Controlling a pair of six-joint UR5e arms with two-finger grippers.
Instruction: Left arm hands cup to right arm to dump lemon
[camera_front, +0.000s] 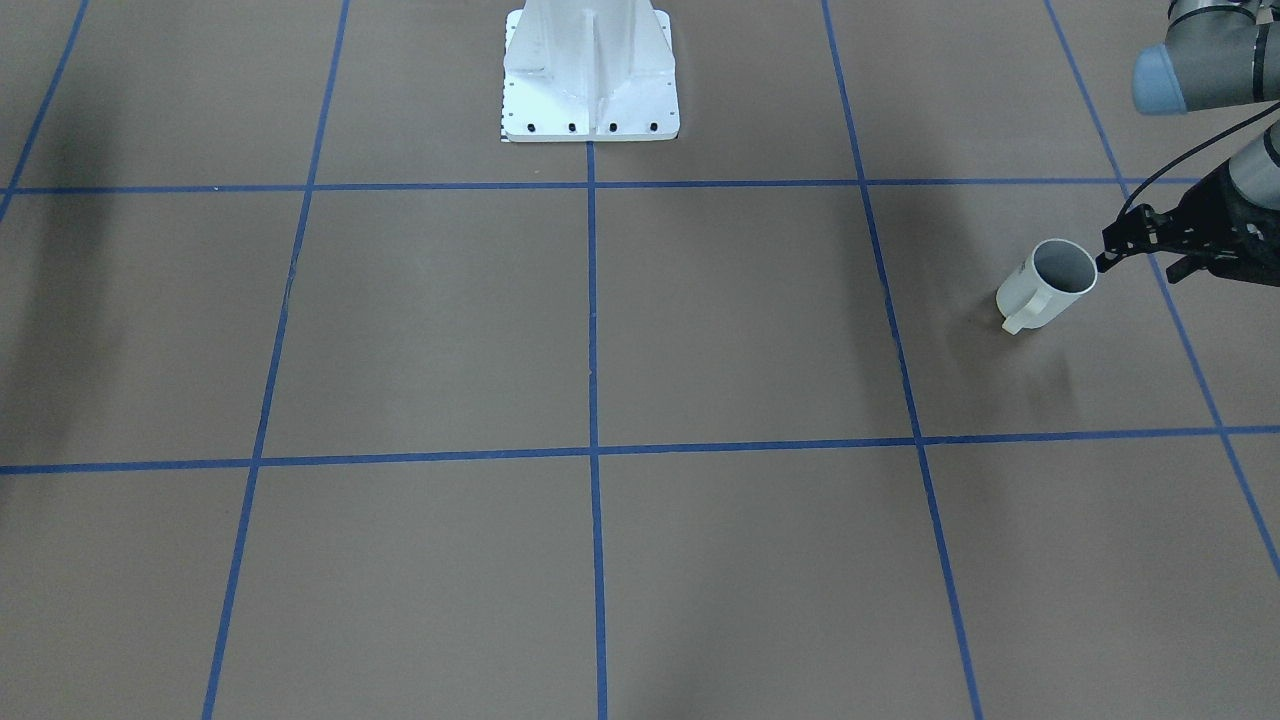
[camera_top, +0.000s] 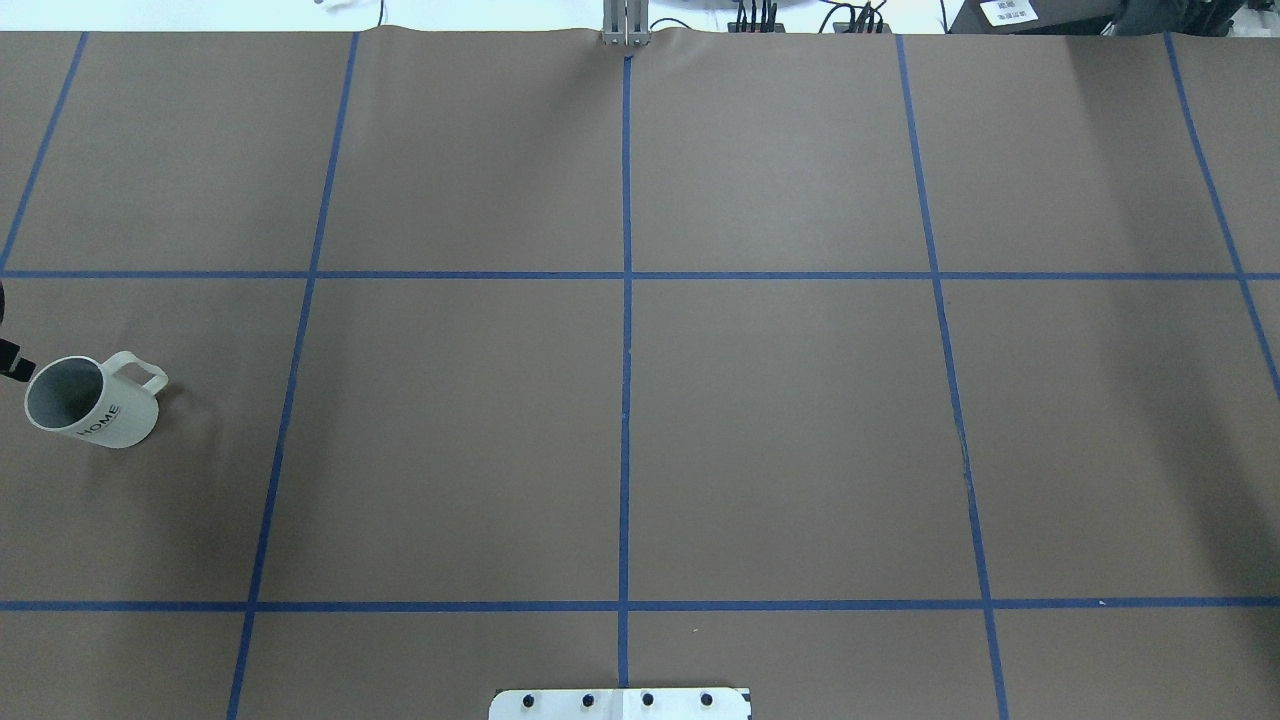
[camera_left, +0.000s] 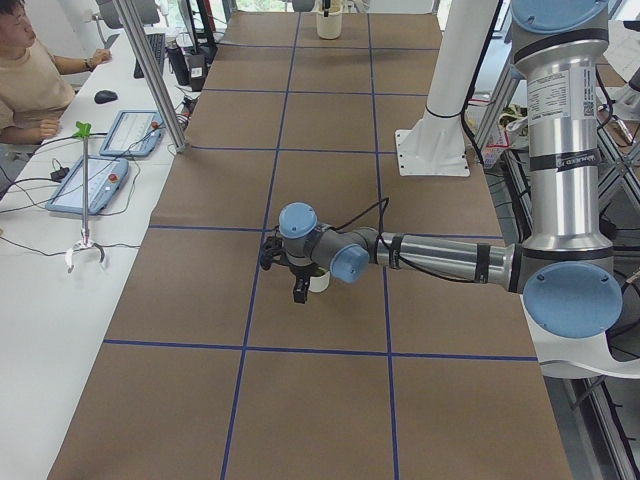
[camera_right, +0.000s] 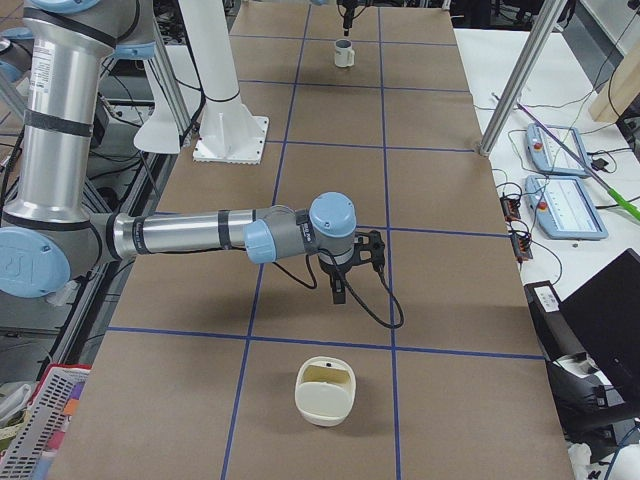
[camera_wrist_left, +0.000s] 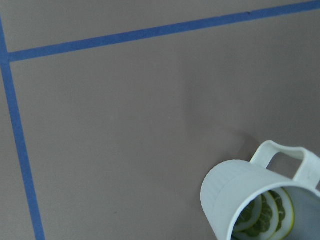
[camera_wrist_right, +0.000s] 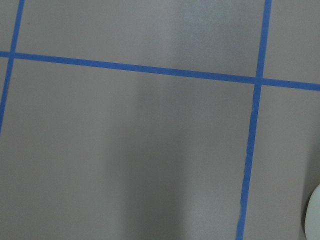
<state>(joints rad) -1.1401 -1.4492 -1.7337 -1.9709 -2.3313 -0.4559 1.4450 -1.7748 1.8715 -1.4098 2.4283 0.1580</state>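
The cup (camera_front: 1040, 290) is a white mug with "HOME" lettering. It stands upright on the brown table at my far left and also shows in the overhead view (camera_top: 95, 405). Lemon slices (camera_wrist_left: 265, 215), yellow-green, lie inside it in the left wrist view. My left gripper (camera_front: 1105, 262) hangs right beside the cup's rim, on the side away from the handle. I cannot tell if it touches the cup, but it is open. My right gripper (camera_right: 338, 293) points down over bare table far from the cup. It holds nothing that I can see, and it is open.
A cream tub (camera_right: 325, 390) lies on the table near the right arm. The white robot pedestal (camera_front: 590, 80) stands at mid table edge. Blue tape lines grid the table. An operator (camera_left: 30, 80) sits at a side desk with tablets.
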